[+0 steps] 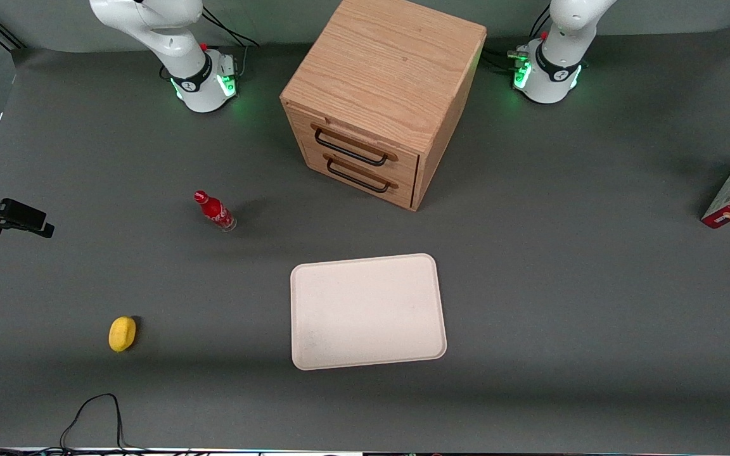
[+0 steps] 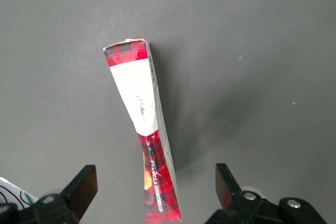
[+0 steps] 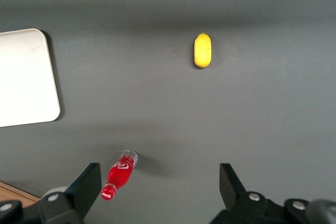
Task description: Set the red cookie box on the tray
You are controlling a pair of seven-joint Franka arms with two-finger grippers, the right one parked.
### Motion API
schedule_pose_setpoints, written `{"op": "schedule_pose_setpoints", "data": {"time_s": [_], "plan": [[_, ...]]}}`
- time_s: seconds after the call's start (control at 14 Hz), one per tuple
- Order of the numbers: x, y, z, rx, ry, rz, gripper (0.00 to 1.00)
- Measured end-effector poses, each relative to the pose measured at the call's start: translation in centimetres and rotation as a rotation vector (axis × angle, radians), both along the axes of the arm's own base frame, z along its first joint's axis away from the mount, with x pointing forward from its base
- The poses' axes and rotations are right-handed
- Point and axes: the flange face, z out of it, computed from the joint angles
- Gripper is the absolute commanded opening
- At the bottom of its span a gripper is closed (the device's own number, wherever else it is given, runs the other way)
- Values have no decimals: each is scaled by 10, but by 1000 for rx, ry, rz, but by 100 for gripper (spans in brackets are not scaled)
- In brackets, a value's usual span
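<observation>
Red with a white panel, the red cookie box (image 2: 144,129) stands on its narrow edge, tilted, on the grey table (image 1: 561,304) at the working arm's end, well apart from the tray (image 1: 314,342). The gripper (image 2: 155,187) hangs above the box with its fingers (image 2: 84,182) spread wide, one on each side of it and not touching it. The tray lies flat, nearer to the front camera than the wooden cabinet (image 1: 384,76).

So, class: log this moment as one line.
red cookie box: standing on table, working arm's end | pincer: open above it | tray: empty
</observation>
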Motion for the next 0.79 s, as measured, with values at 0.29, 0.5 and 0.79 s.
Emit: {"op": "schedule_pose_setpoints", "data": {"time_s": [0.29, 0.5, 0.79], "plan": [[5, 5, -30, 4, -9, -5, 100], [6, 6, -49, 0, -7, -7, 100], [5, 5, -69, 9, -22, -10, 100]]}}
